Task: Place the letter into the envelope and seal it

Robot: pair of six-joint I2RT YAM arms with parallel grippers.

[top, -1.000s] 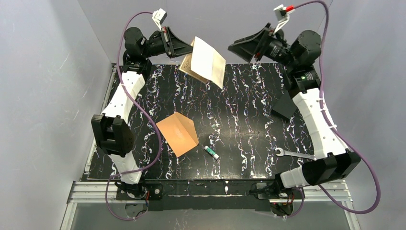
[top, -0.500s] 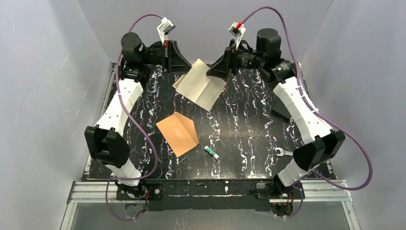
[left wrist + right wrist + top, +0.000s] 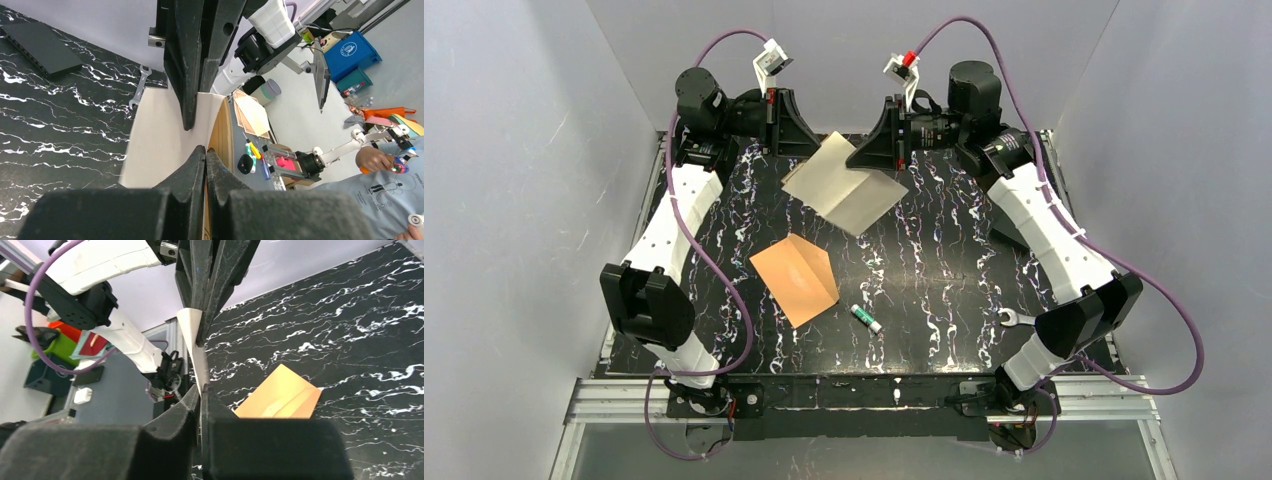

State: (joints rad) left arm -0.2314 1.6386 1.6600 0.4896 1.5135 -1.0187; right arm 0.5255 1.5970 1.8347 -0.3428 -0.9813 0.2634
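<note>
Above the far side of the marbled table (image 3: 944, 270), the letter (image 3: 844, 190) is pinched at opposite edges by the left gripper (image 3: 806, 148) and right gripper (image 3: 867, 160). Light and floppy, it is judged best taken by its edges.

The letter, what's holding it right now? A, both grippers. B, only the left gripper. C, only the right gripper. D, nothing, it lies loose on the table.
A: the left gripper and the right gripper are each closed on an edge of the letter.
</note>
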